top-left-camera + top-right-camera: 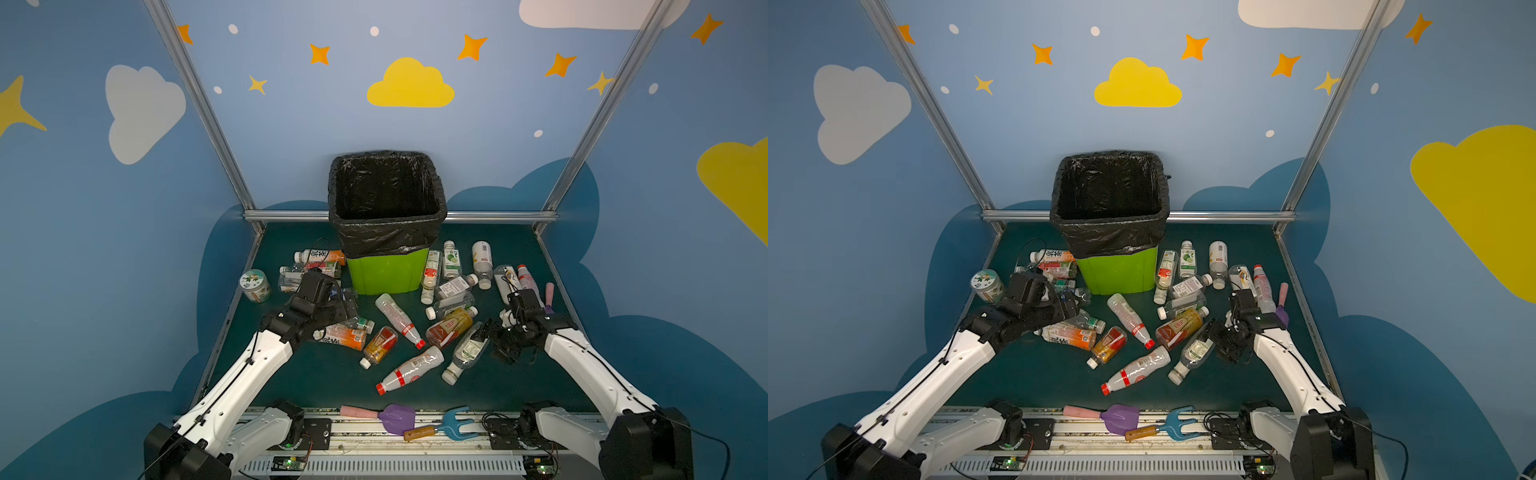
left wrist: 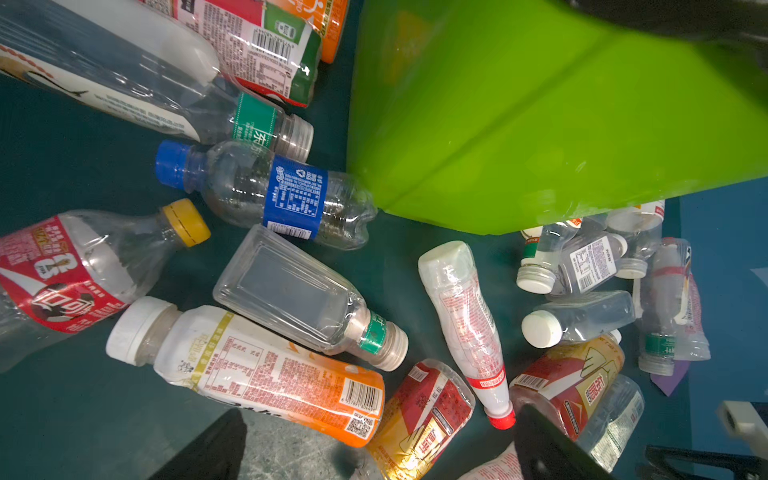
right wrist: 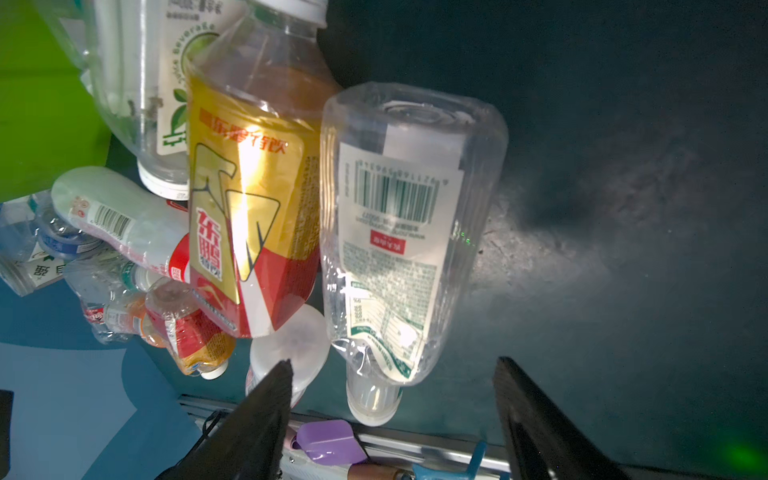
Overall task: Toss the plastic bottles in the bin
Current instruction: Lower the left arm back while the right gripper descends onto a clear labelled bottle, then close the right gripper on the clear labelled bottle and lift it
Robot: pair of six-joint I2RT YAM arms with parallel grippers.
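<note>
One squat jar (image 1: 254, 284) is sitting left of the bin (image 1: 386, 272). A purple shovel (image 1: 549, 297) is lying to the bin's right, a second purple shovel (image 1: 397, 417) well in front of it beside one blue fork (image 1: 455, 424). Roughly twenty plastic bottles (image 1: 398, 319) are overlapping around the bin's foot, too tangled for an exact count. The right gripper (image 3: 395, 363), jaws apart, is straddling a clear bottle (image 3: 399, 232) front-right of the bin, with a red-gold bottle (image 3: 249, 208) crowding one finger. The left gripper (image 2: 380, 411), jaws wide and empty, is hanging over bottles front-left of the bin.
</note>
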